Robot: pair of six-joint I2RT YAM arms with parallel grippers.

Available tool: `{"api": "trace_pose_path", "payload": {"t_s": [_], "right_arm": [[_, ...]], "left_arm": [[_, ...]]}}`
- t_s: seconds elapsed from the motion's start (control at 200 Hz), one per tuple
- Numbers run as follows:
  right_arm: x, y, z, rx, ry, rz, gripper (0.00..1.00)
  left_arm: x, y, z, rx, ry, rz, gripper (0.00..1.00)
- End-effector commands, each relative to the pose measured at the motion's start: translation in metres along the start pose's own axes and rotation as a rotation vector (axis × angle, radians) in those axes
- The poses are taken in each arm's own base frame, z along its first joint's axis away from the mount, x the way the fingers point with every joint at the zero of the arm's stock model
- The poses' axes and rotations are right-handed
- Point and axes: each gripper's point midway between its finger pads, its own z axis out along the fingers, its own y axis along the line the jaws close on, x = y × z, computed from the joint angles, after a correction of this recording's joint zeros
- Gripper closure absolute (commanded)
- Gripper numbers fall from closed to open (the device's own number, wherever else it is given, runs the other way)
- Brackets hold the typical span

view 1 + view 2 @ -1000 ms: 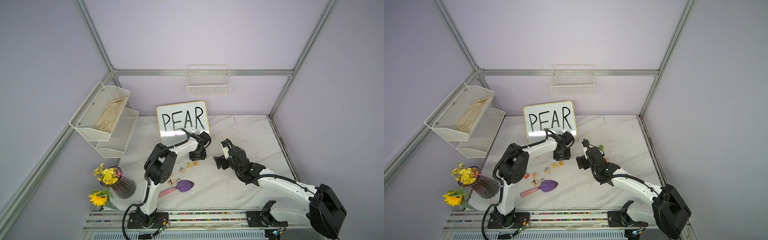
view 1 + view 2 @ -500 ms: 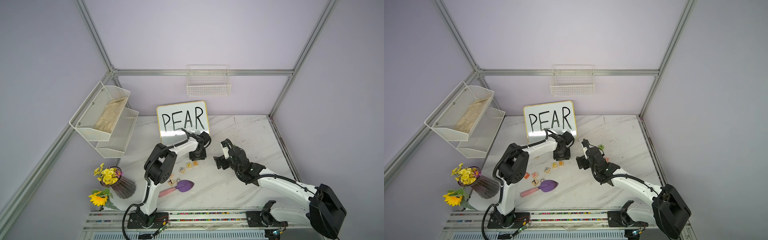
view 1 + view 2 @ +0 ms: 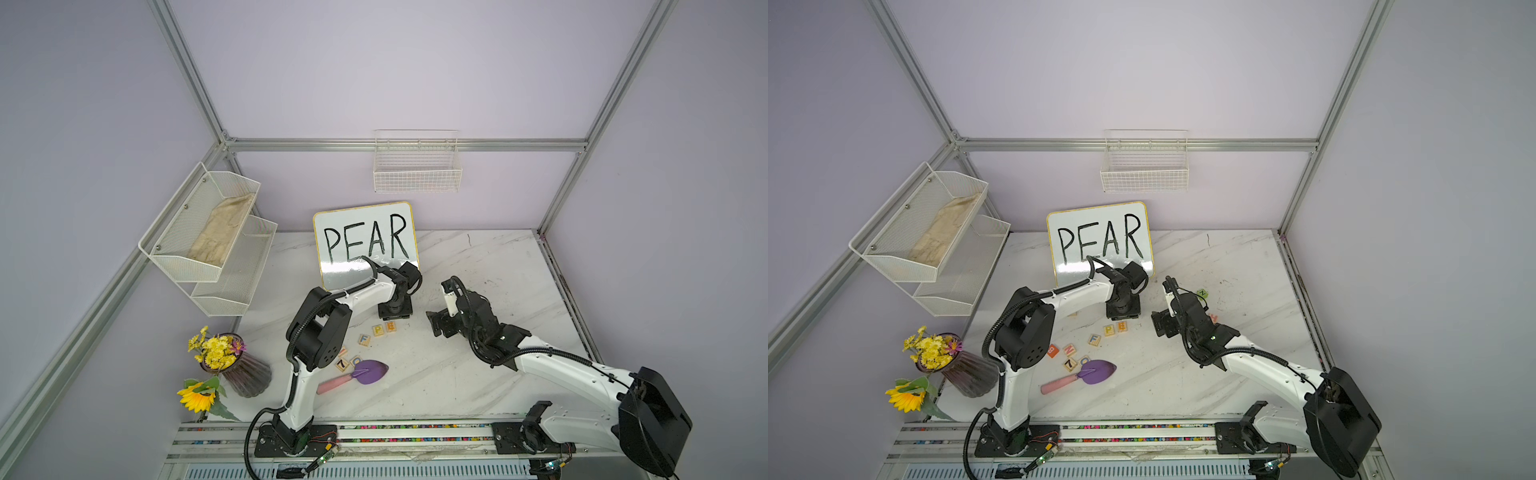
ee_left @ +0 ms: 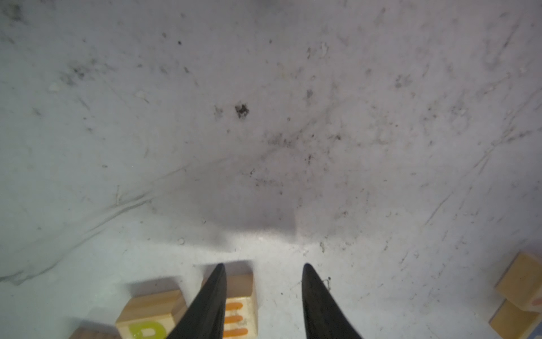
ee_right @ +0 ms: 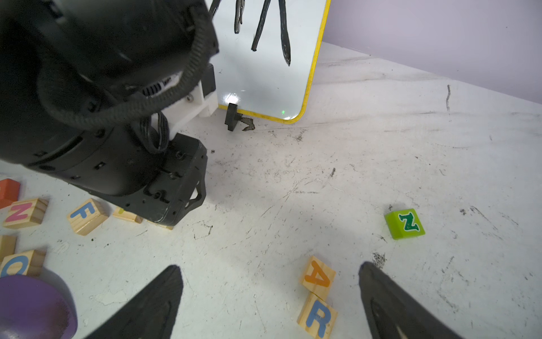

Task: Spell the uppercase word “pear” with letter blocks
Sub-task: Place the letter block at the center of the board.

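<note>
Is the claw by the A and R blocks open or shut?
Open. In the right wrist view the black fingers of the right gripper stand far apart, the A block and R block lying loose between them.

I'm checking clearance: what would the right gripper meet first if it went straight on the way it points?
Probably the tabletop just beyond the A block, which lies between the right gripper's open fingers; depth is unclear.

This is a robotics lab test cell: an aluminium frame (image 3: 407, 144) with plain lilac wall panels (image 3: 374, 75) boxes in a marble-look tabletop (image 3: 478, 266), the left arm (image 3: 365, 293) and right arm (image 3: 561, 370) of a 2-arm robot sit on a front rail (image 3: 415, 434), and a whiteboard (image 3: 365, 245), wire basket (image 3: 417, 174) and flower vase (image 3: 247, 374) serve as props.
</note>
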Motion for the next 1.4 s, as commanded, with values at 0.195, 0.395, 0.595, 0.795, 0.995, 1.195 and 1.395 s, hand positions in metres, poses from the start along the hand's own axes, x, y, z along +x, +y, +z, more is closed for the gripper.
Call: {"api": "trace_pose_path", "payload": {"t_s": [0.195,0.395,0.595,0.795,0.995,1.195,1.395], "right_arm": [[-0.008,-0.002,-0.003,0.011,-0.015,-0.005,0.04],[-0.007,-0.002,-0.004,0.011,-0.012,-0.006,0.04],[-0.008,-0.003,-0.006,0.013,-0.016,-0.004,0.04],[-0.008,-0.004,-0.007,0.014,-0.019,-0.002,0.04],[-0.007,-0.004,-0.007,0.015,-0.019,-0.003,0.04],[-0.007,-0.004,-0.006,0.015,-0.018,-0.004,0.04],[-0.007,-0.003,-0.006,0.014,-0.015,-0.005,0.04]], "left_arm": [[-0.01,-0.014,-0.031,0.071,-0.057,0.01,0.58],[0.002,-0.028,-0.025,0.086,-0.028,0.029,0.58],[0.006,-0.031,-0.018,0.085,-0.016,0.028,0.58],[0.008,-0.029,-0.01,0.073,-0.006,0.019,0.57],[0.01,-0.026,-0.005,0.062,-0.003,0.008,0.58],[0.014,-0.021,-0.001,0.046,0.003,0.006,0.58],[0.015,-0.018,0.001,0.033,0.005,0.003,0.57]]}}
